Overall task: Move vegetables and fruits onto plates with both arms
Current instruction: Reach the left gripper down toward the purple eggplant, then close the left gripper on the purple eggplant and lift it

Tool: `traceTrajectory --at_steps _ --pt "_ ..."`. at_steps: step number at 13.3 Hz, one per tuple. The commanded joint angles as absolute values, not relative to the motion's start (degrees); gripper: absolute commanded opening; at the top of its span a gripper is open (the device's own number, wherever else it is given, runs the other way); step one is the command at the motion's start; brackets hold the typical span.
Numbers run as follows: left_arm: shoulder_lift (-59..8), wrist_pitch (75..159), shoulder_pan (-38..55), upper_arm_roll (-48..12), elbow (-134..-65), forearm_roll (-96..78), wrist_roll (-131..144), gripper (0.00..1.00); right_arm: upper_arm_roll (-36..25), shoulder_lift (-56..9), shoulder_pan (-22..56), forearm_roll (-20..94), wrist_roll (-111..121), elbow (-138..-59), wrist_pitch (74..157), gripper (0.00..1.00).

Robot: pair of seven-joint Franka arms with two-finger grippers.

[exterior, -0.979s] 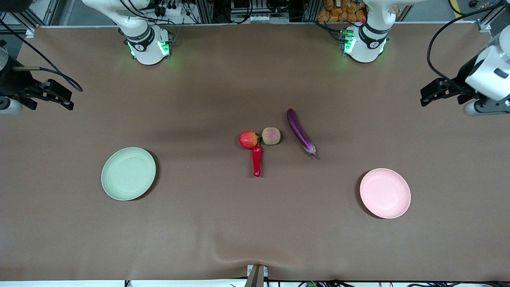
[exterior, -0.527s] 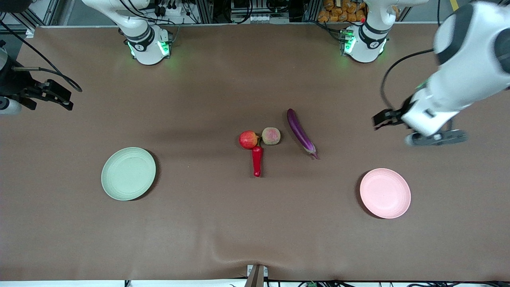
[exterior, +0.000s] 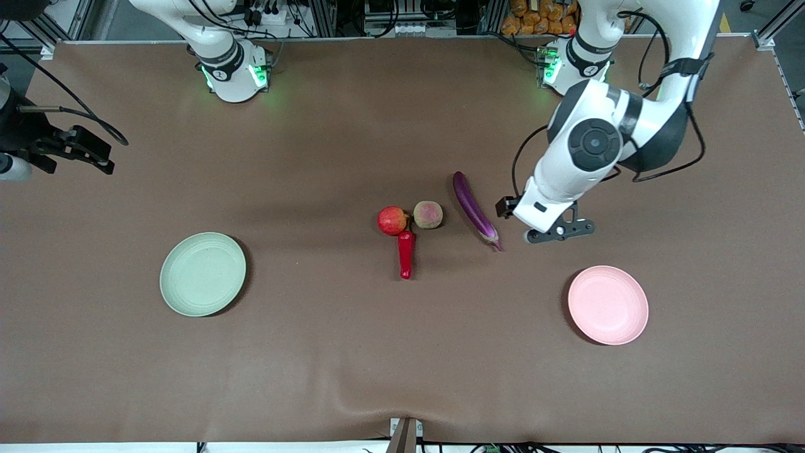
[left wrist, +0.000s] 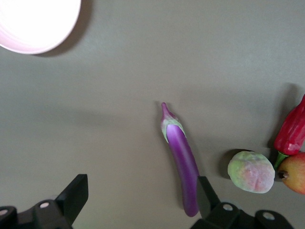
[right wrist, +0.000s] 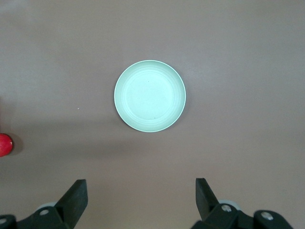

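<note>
Brown paper-like surface (exterior: 352,352), carrying every item I list, largest first.

Left arm (exterior: 594,145): I see it reaching from its base toward the middle of the surface. Left gripper (left wrist: 138,200) hangs over bare surface just beside the eggplant, on the side of the left arm's end of the table; its fingers (left wrist: 76,195) are spread wide and pinch nothing.

Right arm: waiting at the right arm's end of the table. Right gripper (right wrist: 138,198) is up over bare surface near the green plate, fingers (right wrist: 76,195) spread, nothing between them.

Green plate (exterior: 202,274): toward the right arm's end, nothing in it.

Pink plate (exterior: 607,305): toward the left arm's end, nearer the front camera than the left gripper, nothing in it.

Eggplant (exterior: 474,209): purple, lying flat, long axis diagonal; its stem end points toward the front camera and the pink plate, its rounded end toward the arm bases.

Chili pepper (exterior: 406,253): red, long axis running toward the front camera, green stem end against the pomegranate, tip pointing at the camera.

Pomegranate (exterior: 393,220): red, round, touching or just beside the peach.

Peach (exterior: 428,214): pink-and-green, between pomegranate and eggplant, apart from the eggplant.
</note>
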State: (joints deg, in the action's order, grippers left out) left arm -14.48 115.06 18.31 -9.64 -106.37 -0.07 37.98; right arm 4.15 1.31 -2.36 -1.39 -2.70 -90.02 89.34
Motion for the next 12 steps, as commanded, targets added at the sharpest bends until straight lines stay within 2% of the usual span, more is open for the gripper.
traceTrajectory --at_steps 1,6,9,12 --pt "-14.67 119.69 19.59 -9.4 -109.86 1.23 41.65 1.0 5.1 3.16 -4.31 -0.79 -1.85 -92.02 90.18 1.0" --pt "-18.01 124.18 22.41 -9.4 -110.21 2.11 47.72 1.0 5.1 3.16 -4.39 -0.7 -1.85 -92.02 90.18 1.0" --pt "-18.63 132.6 22.94 -9.4 -113.81 2.11 48.77 1.0 5.1 3.16 -4.39 -0.7 -1.85 -92.02 90.18 1.0" --pt "-20.65 134.99 24.51 -9.4 -113.91 2.11 52.64 1.0 5.1 3.16 -4.39 -0.7 -1.85 -92.02 90.09 1.0"
